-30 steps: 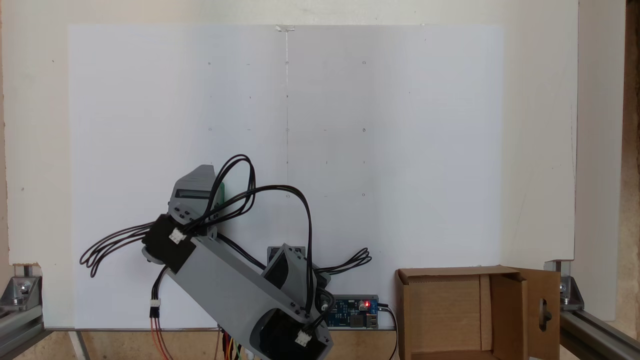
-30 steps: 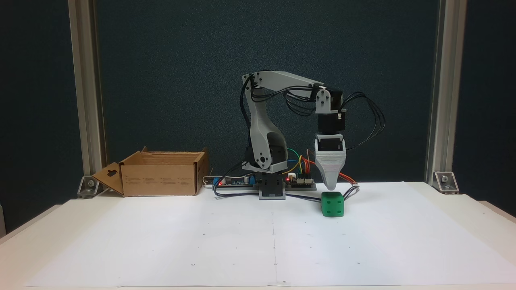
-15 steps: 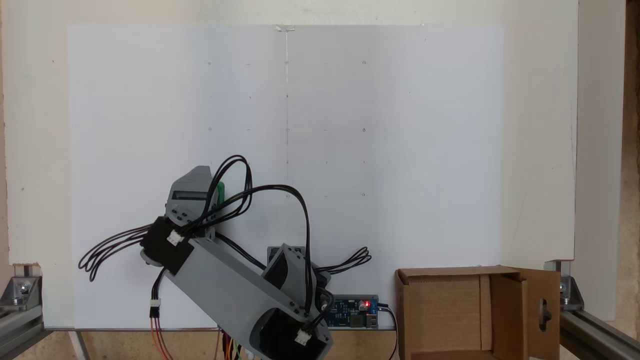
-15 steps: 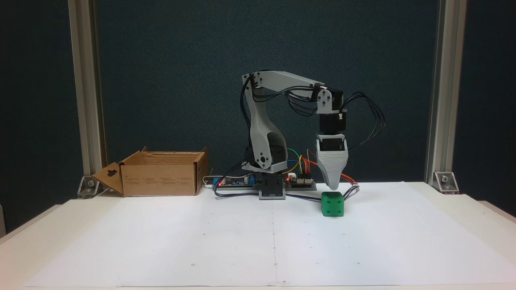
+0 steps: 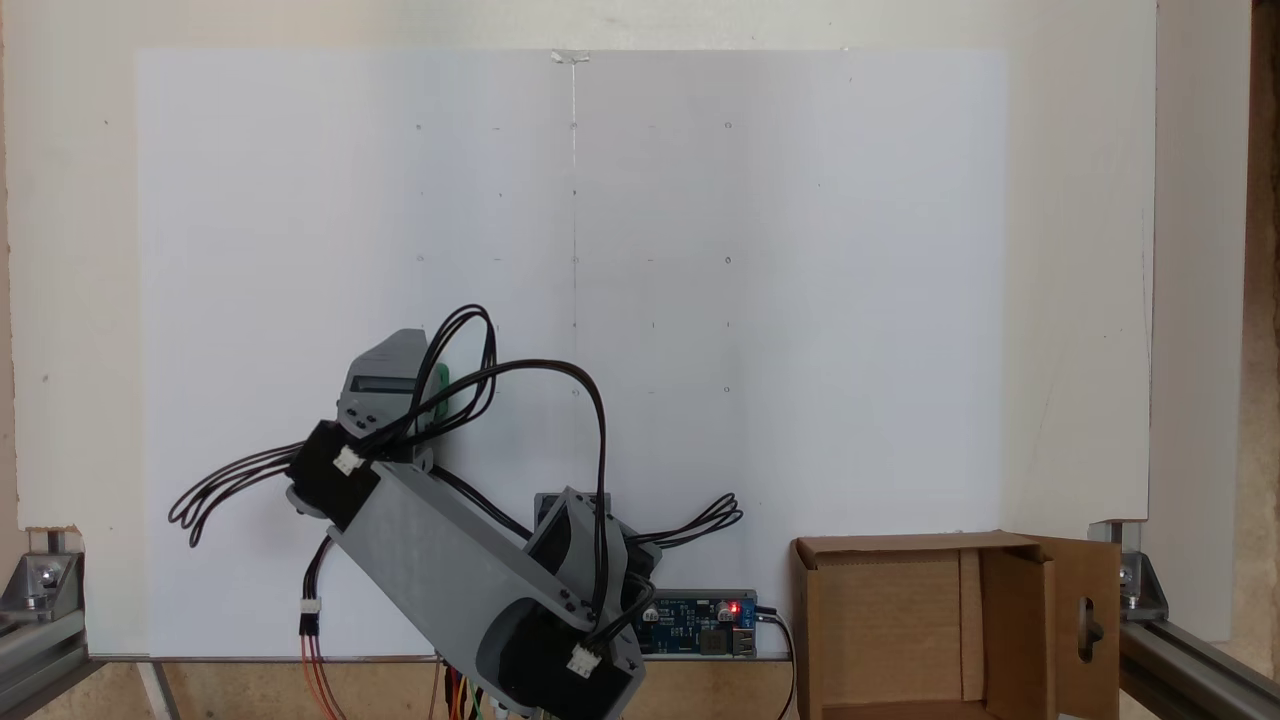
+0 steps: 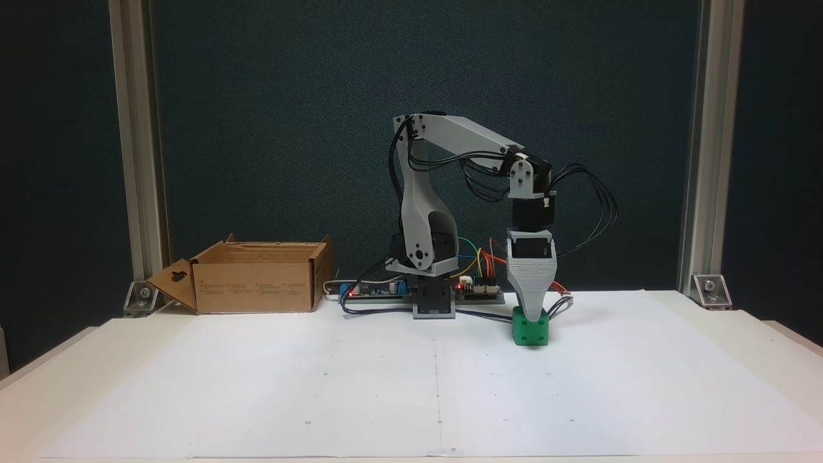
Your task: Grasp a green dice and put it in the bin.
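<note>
With the tool (image 6: 533, 313) low over the green dice (image 6: 530, 330), its jaw state untellable, a misaligned closure risked knocking it aside.

My arm (image 6: 450, 135) is grey plastic with black motors (image 6: 530, 212), looping black cables (image 5: 520, 385), and a ridged, tapering grey claw (image 6: 531, 312).

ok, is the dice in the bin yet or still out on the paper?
Still out. The green dice sits on the white paper under the gripper; the bin stands far left in this fixed view.
</note>
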Available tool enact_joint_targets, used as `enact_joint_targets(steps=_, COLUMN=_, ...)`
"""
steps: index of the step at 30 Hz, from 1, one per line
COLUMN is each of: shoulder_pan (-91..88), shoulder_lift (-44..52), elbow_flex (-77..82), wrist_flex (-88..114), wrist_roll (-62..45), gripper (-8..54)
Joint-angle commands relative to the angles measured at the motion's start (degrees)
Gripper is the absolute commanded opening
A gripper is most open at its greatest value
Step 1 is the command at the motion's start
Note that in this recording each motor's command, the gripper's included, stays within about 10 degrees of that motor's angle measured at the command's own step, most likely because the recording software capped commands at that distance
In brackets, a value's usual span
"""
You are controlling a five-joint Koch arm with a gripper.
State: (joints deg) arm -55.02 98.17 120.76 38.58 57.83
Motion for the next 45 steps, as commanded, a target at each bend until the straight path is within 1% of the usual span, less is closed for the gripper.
enact_joint_targets(steps=1, shoulder_pan=0.0, shoulder_lift=0.0, elbow_flex=-1.1, wrist_flex=-0.5, wrist_roll=4.0, gripper=43.2)
enact_joint_targets(steps=12, shoulder_pan=0.1, shoulder_lift=-0.6, elbow_flex=0.6, wrist_flex=-4.3, wrist_roll=4.3, gripper=43.2)
enact_joint_targets(steps=28, shoulder_pan=1.3, shoulder_lift=-4.6, elbow_flex=1.1, wrist_flex=-5.4, wrist_roll=3.9, gripper=41.0)
enact_joint_targets(steps=33, shoulder_pan=1.6, shoulder_lift=-5.5, elbow_flex=1.1, wrist_flex=-5.5, wrist_roll=3.6, gripper=36.5)
enact_joint_targets(steps=38, shoulder_pan=1.5, shoulder_lift=-6.0, elbow_flex=1.1, wrist_flex=-5.8, wrist_roll=3.4, gripper=36.4)
enact_joint_targets(steps=39, shoulder_pan=1.5, shoulder_lift=-6.1, elbow_flex=1.1, wrist_flex=-5.9, wrist_roll=3.4, gripper=35.5)
enact_joint_targets(steps=41, shoulder_pan=1.6, shoulder_lift=-6.1, elbow_flex=1.1, wrist_flex=-6.0, wrist_roll=3.4, gripper=31.6)
enact_joint_targets(steps=43, shoulder_pan=1.6, shoulder_lift=-6.1, elbow_flex=1.1, wrist_flex=-6.0, wrist_roll=3.4, gripper=30.7)
enact_joint_targets(steps=45, shoulder_pan=1.6, shoulder_lift=-6.2, elbow_flex=1.1, wrist_flex=-6.0, wrist_roll=3.3, gripper=27.2)
